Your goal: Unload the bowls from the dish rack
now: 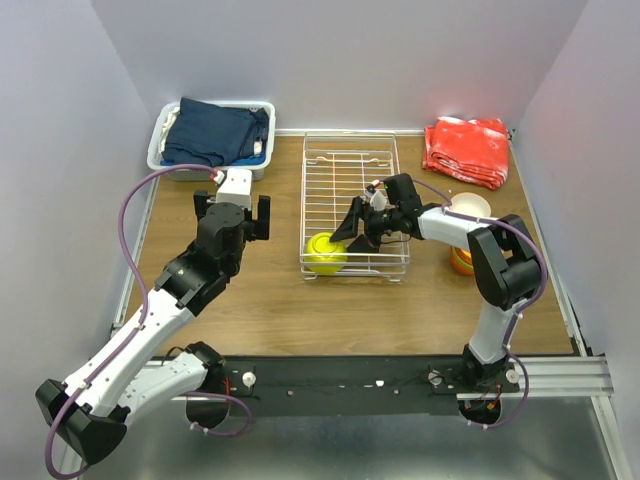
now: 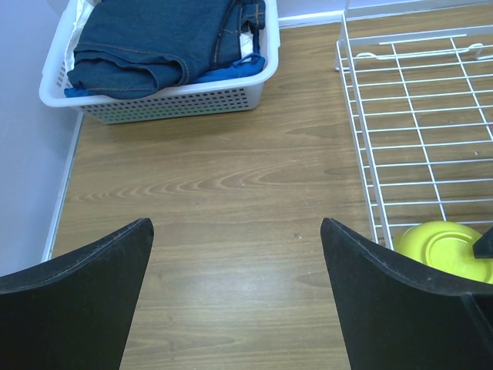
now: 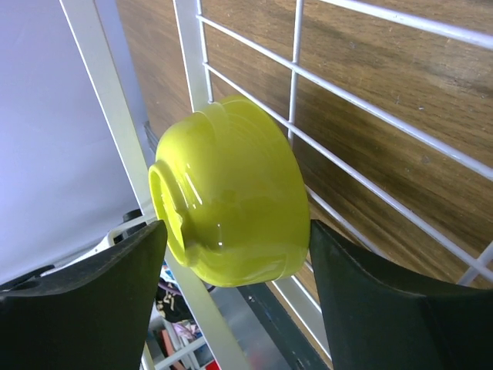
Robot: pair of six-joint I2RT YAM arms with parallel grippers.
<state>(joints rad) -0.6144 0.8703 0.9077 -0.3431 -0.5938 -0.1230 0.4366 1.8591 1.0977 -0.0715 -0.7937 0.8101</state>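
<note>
The white wire dish rack (image 1: 352, 170) stands mid-table. One yellow-green bowl (image 1: 323, 251) lies upside down in its near left corner. My right gripper (image 1: 355, 232) is open inside the rack, just right of that bowl. In the right wrist view the bowl (image 3: 231, 185) sits between my spread fingers (image 3: 92, 301), the jaws on either side of it and not closed. My left gripper (image 1: 232, 220) is open and empty over bare wood left of the rack. Its wrist view shows the rack (image 2: 400, 146) and the bowl (image 2: 443, 245) at the right. Other bowls stand outside the rack.
A white bowl (image 1: 470, 206) and an orange bowl (image 1: 460, 262) stand right of the rack, partly hidden by my right arm. A red cloth (image 1: 467, 148) lies at the far right. A white bin of dark-blue cloth (image 1: 212, 135) sits at the far left, also in the left wrist view (image 2: 154, 100).
</note>
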